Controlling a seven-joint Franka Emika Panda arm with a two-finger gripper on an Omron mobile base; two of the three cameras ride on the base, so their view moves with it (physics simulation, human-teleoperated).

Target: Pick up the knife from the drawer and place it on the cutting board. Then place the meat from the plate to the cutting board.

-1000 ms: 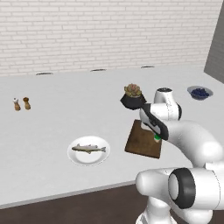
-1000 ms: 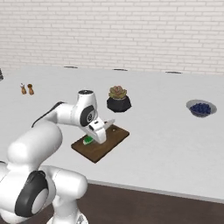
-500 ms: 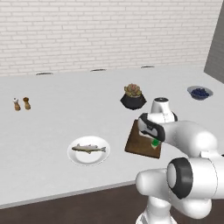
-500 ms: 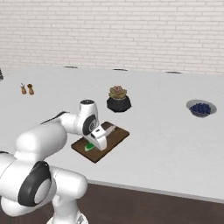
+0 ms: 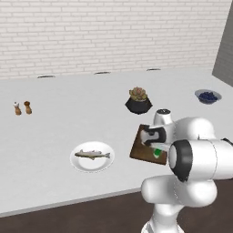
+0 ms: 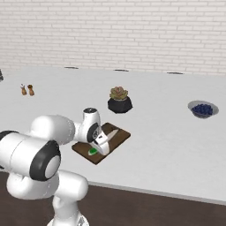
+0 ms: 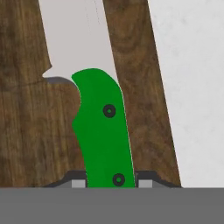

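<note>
The knife [image 7: 101, 127] is lying over the cutting board [image 7: 26, 127], its green handle toward the gripper [image 7: 111, 183] and its pale blade reaching away along the wood. The two dark finger tips are sitting narrow against either side of the handle's end, so the pincer is clamping the knife. From the left base side, the gripper [image 5: 156, 151] is hanging low over the cutting board [image 5: 139, 148], with the green handle [image 5: 157, 153] peeking out below it. The board is resting on the white counter [image 5: 54, 123] near its front edge. Beside it to the left, the meat [image 5: 92, 154] is lying on the plate [image 5: 92, 164]. Behind the board a potted succulent [image 5: 138, 100] is standing, and a bowl of berries [image 5: 208, 96] is sitting well apart on the right.
</note>
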